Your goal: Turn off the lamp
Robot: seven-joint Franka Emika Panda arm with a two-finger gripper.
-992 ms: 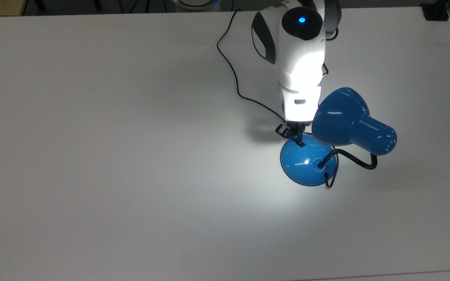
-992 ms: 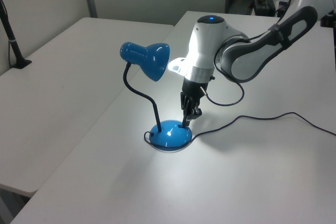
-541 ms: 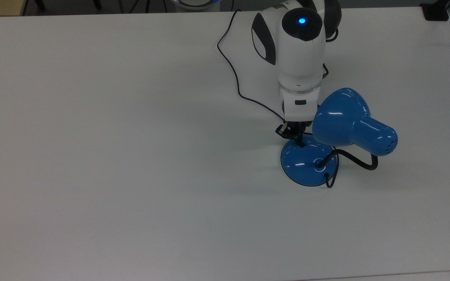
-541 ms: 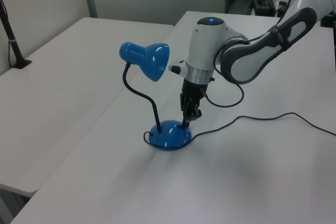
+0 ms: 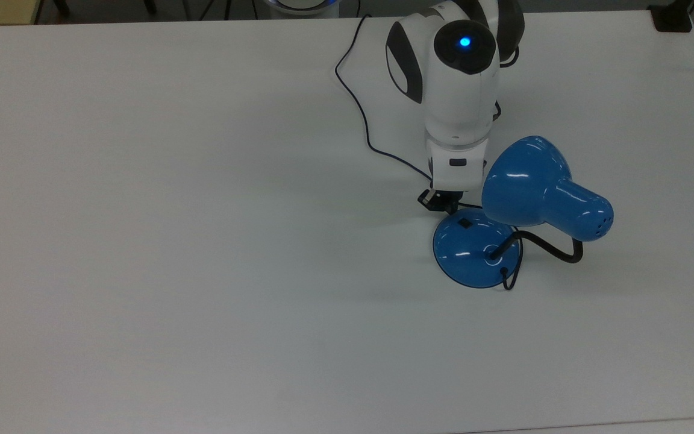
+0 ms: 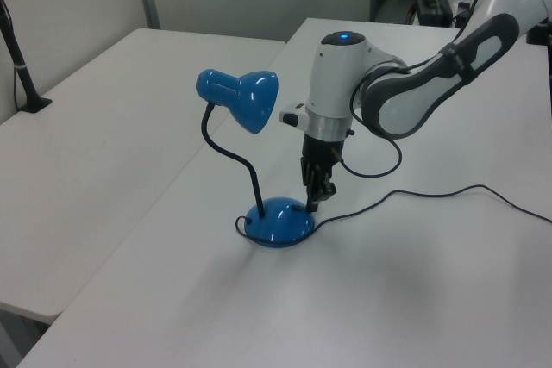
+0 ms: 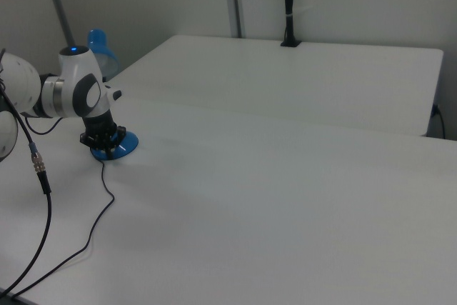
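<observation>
Blue lamp point(image 5: 540, 190) casts no glow; the pincer point(image 5: 437, 201) is shut; drifting down could re-press the switch point(image 5: 464, 223).

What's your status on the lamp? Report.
Gripper above the base's edge, clear of the switch. Lamp dark, no glow on the table. Cord trails behind the arm; nothing in the way.

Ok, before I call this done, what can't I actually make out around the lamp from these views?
- Bulb inside the shade: the top view sees the shade's back, the left view its side.
- Switch position: too small in the top view.
- Plug end of the cord: runs off the table's far edge at the top view's upper edge.
- Lamp in the right view: mostly behind the arm.
</observation>
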